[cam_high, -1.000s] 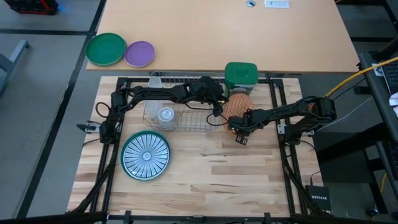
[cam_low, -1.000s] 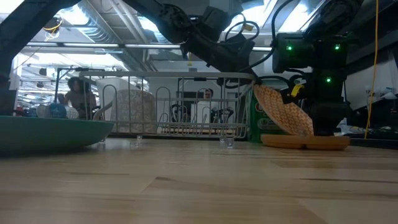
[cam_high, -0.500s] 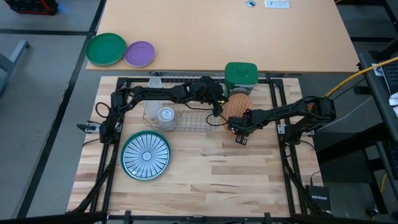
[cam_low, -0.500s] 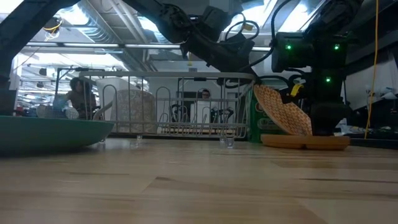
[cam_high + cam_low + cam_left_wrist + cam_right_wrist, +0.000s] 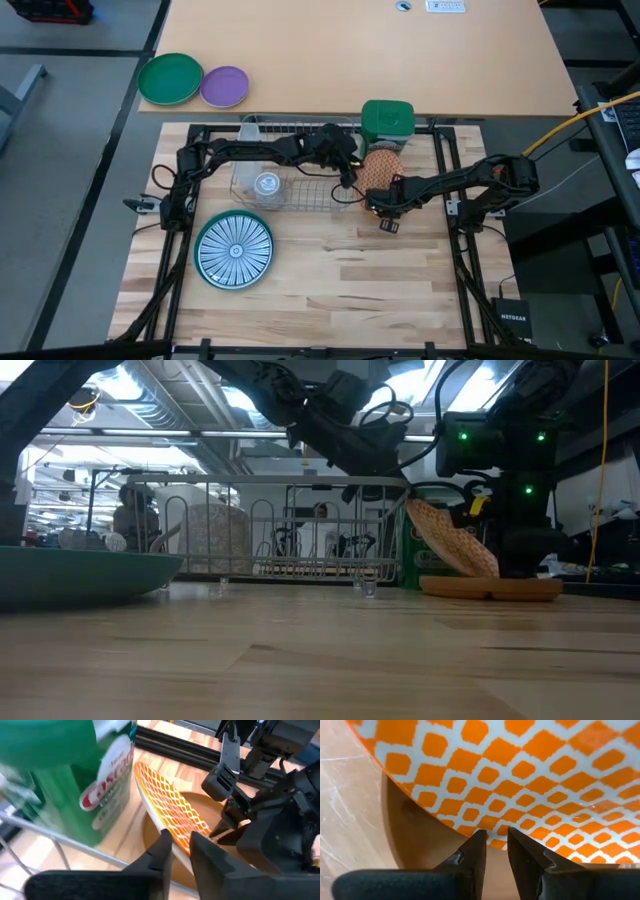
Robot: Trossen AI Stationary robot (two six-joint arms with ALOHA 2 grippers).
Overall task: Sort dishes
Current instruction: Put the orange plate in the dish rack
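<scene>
Tilting on edge, the orange-patterned plate [image 5: 381, 170] leans over the brown plate [image 5: 492, 588] that lies flat on the tabletop [image 5: 330, 265], just beside the wire dish rack [image 5: 290, 178] and in front of the green canister [image 5: 387, 118]. The right end effector [image 5: 492, 851] has its fingers slightly apart at the plate's lower rim. The left end effector [image 5: 181, 847] straddles the upper rim with its fingers slightly apart; whether they grip or only bracket the rim I cannot tell.

To do this handover well, my judgement is that only 1 end effector should let go at a time, and the receiving one should squeeze firmly on the rim before the other opens. The plate is glossy and held by a thin edge, so it could slip onto the brown plate. Keep it clear of the rack's wires.

The teal striped plate [image 5: 234, 250] waits well apart.
</scene>
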